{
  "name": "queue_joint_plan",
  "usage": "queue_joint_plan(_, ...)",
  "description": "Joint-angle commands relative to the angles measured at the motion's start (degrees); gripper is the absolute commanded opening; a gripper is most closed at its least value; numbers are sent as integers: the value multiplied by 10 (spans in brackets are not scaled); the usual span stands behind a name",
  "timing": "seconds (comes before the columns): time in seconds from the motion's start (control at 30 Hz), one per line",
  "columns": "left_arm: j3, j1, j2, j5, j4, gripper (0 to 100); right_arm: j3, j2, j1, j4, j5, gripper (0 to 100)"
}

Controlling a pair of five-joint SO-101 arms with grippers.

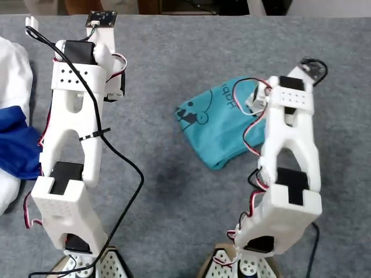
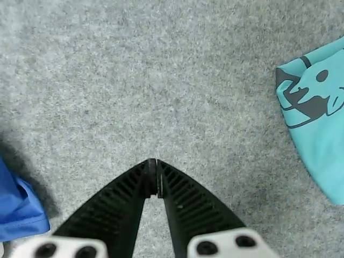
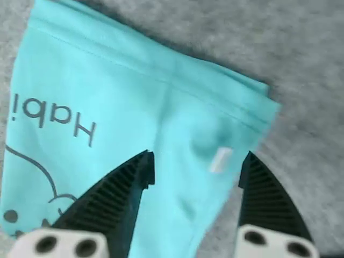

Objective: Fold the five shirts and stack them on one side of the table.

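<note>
Right now my right gripper [image 3: 198, 161] hangs over the teal shirt [image 3: 134, 107] with its fingers spread wide apart, gripping nothing. In the right wrist view the cloth runs between the two black fingers, and a small white tag [image 3: 220, 159] lies on it near one fingertip. I cannot tell whether the tips touch the fabric. From the high view the teal shirt [image 1: 223, 121] lies folded into a compact shape on the grey table [image 1: 174, 58], partly under the right arm, with its dark printed drawing [image 1: 194, 113] facing up (some cartoon animal, by the look of it). My left gripper [image 2: 153, 174] is over bare table with its fingers pressed together on nothing. It is well apart from the teal shirt, whose edge I see at one side of the left wrist view. A blue shirt [image 1: 17, 142] sits at the table's left side, lying on a heap of white cloth [image 1: 14, 75], beside the left arm.
</note>
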Motion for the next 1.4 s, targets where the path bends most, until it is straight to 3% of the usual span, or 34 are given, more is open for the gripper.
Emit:
queue_joint_plan(0.0,-2,-4,-34,-5,8,20,-27,26,-11,-26,-6,263)
queue_joint_plan(0.27,-2,-4,-34,-13,8,20,-27,24,-9,6,-7,263)
queue_joint_plan(0.6,-4,-4,-34,-14,8,20,-27,86,-13,-114,-10,263)
queue_joint_plan(0.77,-4,-4,-34,-23,8,20,-36,119,-14,-121,-12,260)
queue_joint_plan(0.83,-4,-4,-34,-25,8,20,-43,124,-14,-121,-9,207)
queue_joint_plan(0.97,-4,-4,-34,-25,8,20,-58,125,-14,-120,-4,0)
queue_joint_plan(1.37,-2,-4,-34,-25,8,20,-65,121,-21,-119,23,5)
